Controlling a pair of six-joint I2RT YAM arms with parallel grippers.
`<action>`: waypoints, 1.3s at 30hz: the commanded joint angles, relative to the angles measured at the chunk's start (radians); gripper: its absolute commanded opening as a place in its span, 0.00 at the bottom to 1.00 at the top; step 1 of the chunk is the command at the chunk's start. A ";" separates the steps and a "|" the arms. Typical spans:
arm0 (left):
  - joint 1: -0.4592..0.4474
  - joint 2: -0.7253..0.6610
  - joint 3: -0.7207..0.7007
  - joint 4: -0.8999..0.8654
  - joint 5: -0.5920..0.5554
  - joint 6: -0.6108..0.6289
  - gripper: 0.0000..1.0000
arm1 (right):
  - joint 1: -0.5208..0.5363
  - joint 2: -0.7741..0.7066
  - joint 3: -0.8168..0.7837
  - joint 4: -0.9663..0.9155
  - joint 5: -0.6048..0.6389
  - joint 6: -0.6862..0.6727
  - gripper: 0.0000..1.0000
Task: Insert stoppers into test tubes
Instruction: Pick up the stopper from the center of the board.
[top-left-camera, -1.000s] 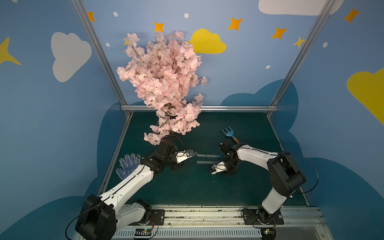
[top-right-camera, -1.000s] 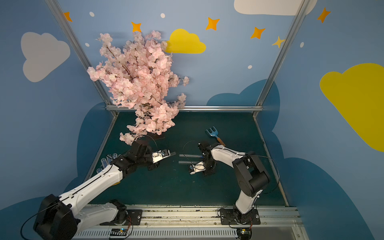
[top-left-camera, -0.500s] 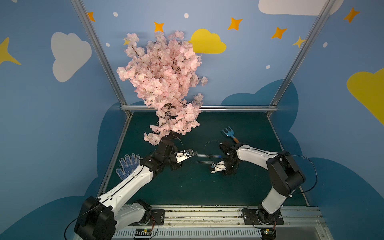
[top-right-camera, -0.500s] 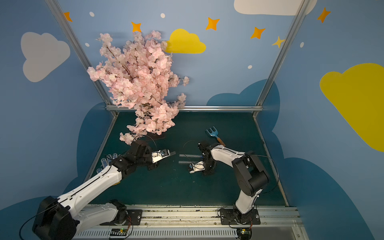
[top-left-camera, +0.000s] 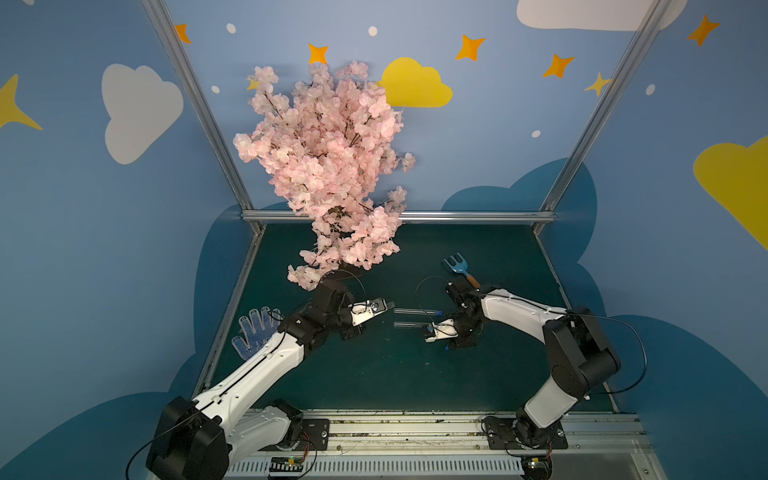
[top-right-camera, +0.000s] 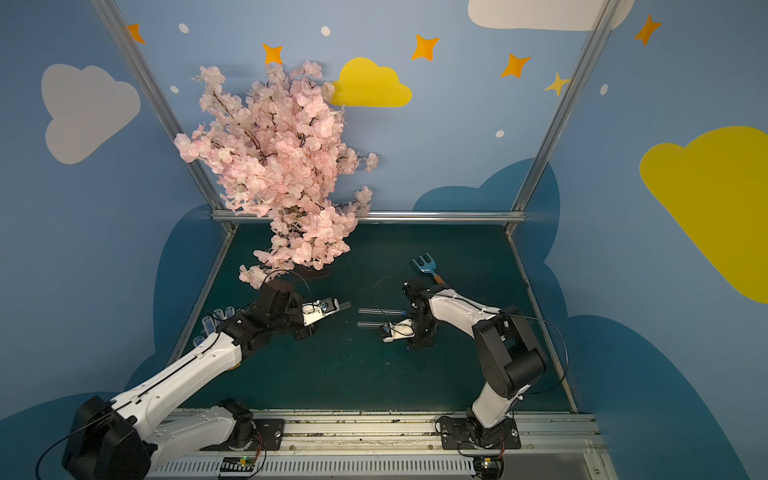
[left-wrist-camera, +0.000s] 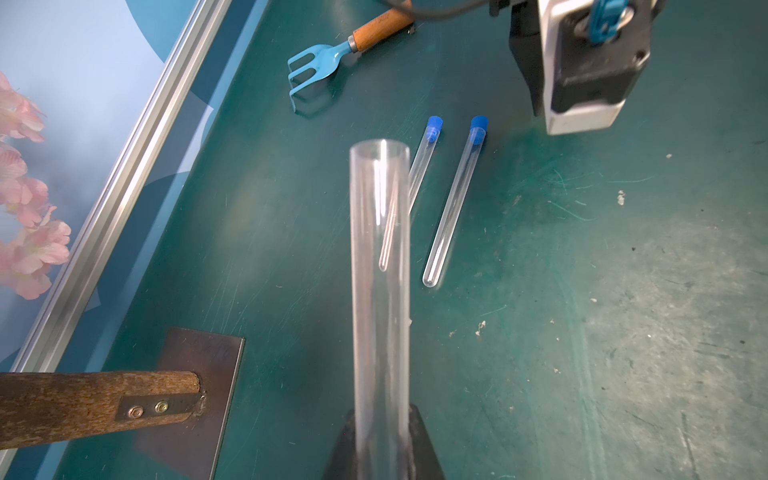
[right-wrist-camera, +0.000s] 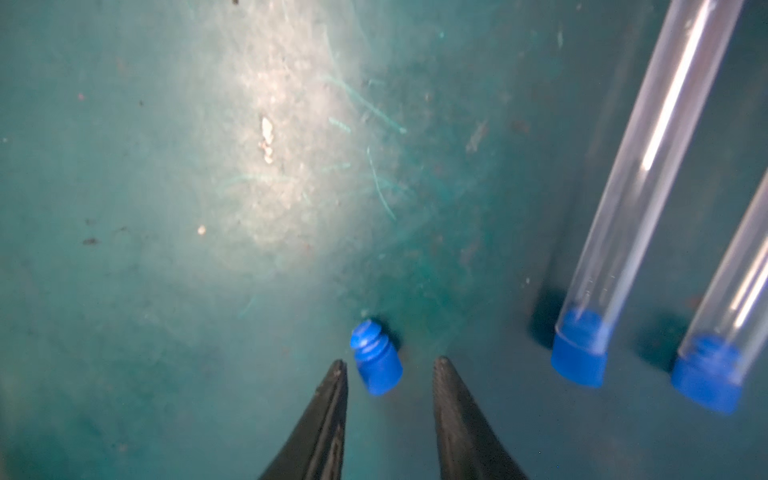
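On the right gripper (right-wrist-camera: 390, 363) I had the two black fingers (right-wrist-camera: 328, 415) parted a modest way, tips down near the green mat (right-wrist-camera: 166, 208), with nothing clamped. The loose stopper (right-wrist-camera: 376, 361) lay on its side in the gap between them, ribbed end pointing away from the wrist. It sat closer to one finger than the other, and green showed on both sides, so as far as I could see neither finger touched it. Near it lay the two capped tubes (right-wrist-camera: 648, 174), parallel and flat on the mat. Each had a blue stopper (right-wrist-camera: 579, 357) seated in its mouth, and those plugged ends were the ends nearest the gripper.

The left gripper (left-wrist-camera: 382, 409) was clamped tight on the open tube (left-wrist-camera: 380, 270), gripping its lower part; the closed end was hidden from me. The tube stuck straight out from the fingers, off the mat, its empty mouth aimed toward the right arm.

Farther out, the garden fork (left-wrist-camera: 316, 70) lay beyond the capped pair, its orange handle running under the right arm. The pink blossom tree (top-left-camera: 332, 166) stood at the mat's back left. A dotted glove (top-left-camera: 255, 332) lay at the left edge beside the left arm.
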 joint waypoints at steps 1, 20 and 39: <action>0.004 -0.013 -0.012 0.011 -0.001 0.004 0.02 | -0.003 -0.025 -0.025 -0.030 -0.018 -0.036 0.37; 0.004 -0.010 -0.011 0.009 -0.005 0.006 0.02 | -0.004 0.025 -0.034 0.018 -0.005 -0.049 0.32; 0.003 -0.008 -0.014 0.009 -0.010 0.009 0.02 | -0.006 0.044 -0.032 0.010 0.001 -0.058 0.24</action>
